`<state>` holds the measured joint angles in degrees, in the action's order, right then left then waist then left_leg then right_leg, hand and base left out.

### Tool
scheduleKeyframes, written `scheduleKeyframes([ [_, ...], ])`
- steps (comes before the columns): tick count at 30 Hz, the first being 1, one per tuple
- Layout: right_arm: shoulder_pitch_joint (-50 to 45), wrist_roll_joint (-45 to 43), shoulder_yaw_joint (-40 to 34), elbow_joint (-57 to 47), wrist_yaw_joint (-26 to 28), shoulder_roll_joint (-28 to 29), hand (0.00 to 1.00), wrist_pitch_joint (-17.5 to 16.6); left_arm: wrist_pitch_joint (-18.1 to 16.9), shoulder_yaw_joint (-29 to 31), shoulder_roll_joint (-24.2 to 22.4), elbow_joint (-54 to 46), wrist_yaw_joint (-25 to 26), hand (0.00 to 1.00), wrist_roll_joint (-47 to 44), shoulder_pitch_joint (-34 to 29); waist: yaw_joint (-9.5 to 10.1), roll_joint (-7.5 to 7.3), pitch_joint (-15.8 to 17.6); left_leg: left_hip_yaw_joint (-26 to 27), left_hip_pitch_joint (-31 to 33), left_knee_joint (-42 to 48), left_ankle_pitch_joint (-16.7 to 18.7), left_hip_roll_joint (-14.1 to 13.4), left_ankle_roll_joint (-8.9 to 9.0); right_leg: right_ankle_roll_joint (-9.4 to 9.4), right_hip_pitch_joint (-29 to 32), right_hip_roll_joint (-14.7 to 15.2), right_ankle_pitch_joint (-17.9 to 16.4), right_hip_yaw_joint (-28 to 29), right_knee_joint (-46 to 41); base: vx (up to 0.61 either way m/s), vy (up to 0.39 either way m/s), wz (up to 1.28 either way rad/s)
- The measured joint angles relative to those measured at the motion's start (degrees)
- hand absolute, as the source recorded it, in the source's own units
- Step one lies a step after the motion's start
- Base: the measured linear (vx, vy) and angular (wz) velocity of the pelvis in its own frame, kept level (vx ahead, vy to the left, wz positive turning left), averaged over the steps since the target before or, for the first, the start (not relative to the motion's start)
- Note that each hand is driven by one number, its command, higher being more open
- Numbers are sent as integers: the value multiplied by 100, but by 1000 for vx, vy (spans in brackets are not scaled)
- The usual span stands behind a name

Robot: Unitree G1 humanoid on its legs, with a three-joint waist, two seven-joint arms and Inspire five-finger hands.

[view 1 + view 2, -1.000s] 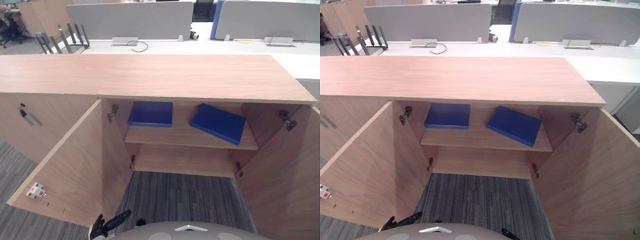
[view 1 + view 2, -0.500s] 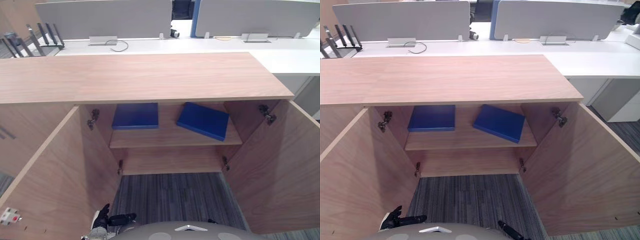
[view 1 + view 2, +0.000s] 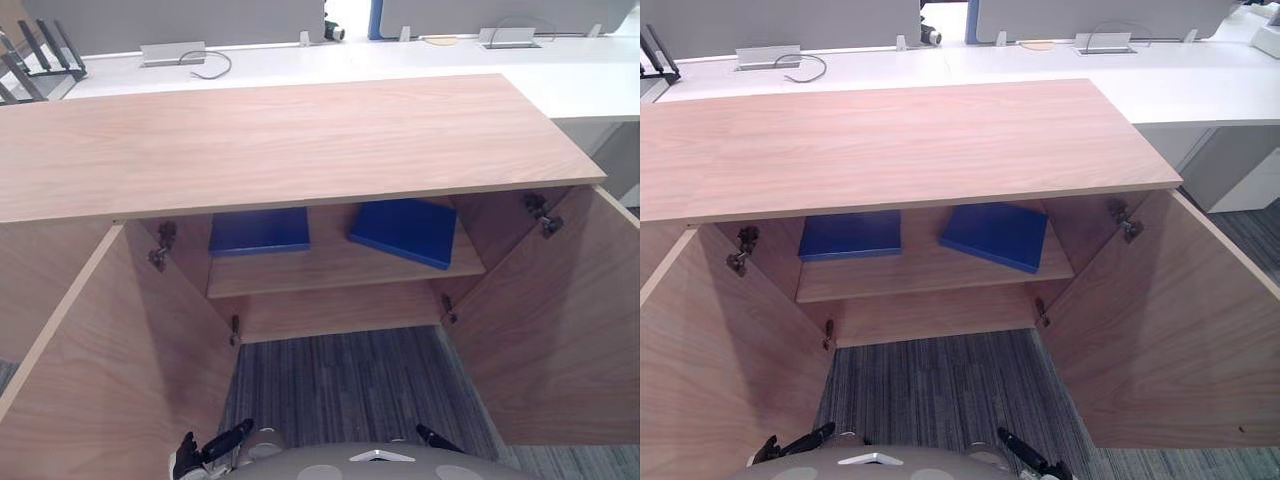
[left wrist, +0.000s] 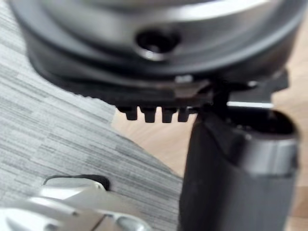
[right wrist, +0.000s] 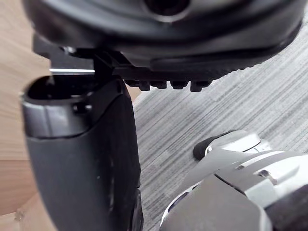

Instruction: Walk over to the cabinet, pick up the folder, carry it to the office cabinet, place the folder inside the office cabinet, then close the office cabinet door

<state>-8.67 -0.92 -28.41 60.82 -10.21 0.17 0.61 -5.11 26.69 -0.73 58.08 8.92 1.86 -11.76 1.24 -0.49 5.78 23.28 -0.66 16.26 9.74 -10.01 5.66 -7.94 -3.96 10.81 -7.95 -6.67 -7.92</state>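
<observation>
Folder shelved, doors (image 3: 560,330) yet to be shut!
A blue folder (image 3: 402,230) and a second folder (image 3: 258,230) are seen on the office cabinet (image 3: 280,140) shelf (image 3: 330,262); left hand (image 3: 212,450) and right hand (image 3: 1028,455) are held low before it, fingers slack, empty.

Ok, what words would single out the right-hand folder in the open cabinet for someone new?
Start at the long wooden cabinet standing open and look at its inner shelf. Two flat blue folders lie there: the right folder is turned askew, while the left folder sits square to the shelf.
</observation>
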Motion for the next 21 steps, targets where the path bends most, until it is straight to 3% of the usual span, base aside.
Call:
scheduleKeyframes([
  [3,-88,-2,220,-9,3,-75,100,0,9,-116,5,12,62,100,4,-27,-4,28,-242,219,-100,-358,-80,99,25,-2,110,9,168,130,221,41,27,-38],
  [8,-138,6,385,-10,1,-191,100,4,-4,-532,77,91,93,100,47,-2,-19,72,-369,337,-341,-880,-198,381,-45,24,261,148,286,117,161,40,57,-21],
  [11,-149,7,398,-40,1,-228,100,5,-12,-646,77,103,120,100,50,-5,-1,109,-378,392,-532,-1145,-239,573,-164,175,637,319,196,58,-731,16,135,-10],
  [12,-136,-8,397,-134,-5,-201,100,-11,-15,-644,102,93,126,100,48,-2,-10,70,-326,443,-710,-1225,-239,687,-211,212,1062,498,175,33,-1741,-16,144,-8],
  [15,-113,2,501,-345,-33,-129,100,-22,-11,-621,176,84,122,100,53,-8,-39,-20,-252,525,-935,-1265,-174,796,-287,344,1366,834,263,-322,-2537,-24,111,-12],
  [16,-119,7,683,-401,-39,-171,100,-23,-13,-615,179,80,120,100,72,-17,-47,-28,-255,555,-1023,-1272,-143,787,-311,446,1376,949,407,-660,-2697,-2,85,-15],
  [18,-114,8,778,-480,-49,-172,100,-24,-17,-637,211,90,120,100,75,-66,-78,5,-270,552,-1046,-1301,-158,748,-334,432,1365,998,423,-936,-2668,7,33,-5],
  [21,-28,9,782,-507,-84,-166,100,-20,-10,-663,264,182,135,100,73,-28,-138,0,-195,534,-902,-1232,-192,555,-310,424,1357,770,150,-1159,-2072,0,-58,2],
])
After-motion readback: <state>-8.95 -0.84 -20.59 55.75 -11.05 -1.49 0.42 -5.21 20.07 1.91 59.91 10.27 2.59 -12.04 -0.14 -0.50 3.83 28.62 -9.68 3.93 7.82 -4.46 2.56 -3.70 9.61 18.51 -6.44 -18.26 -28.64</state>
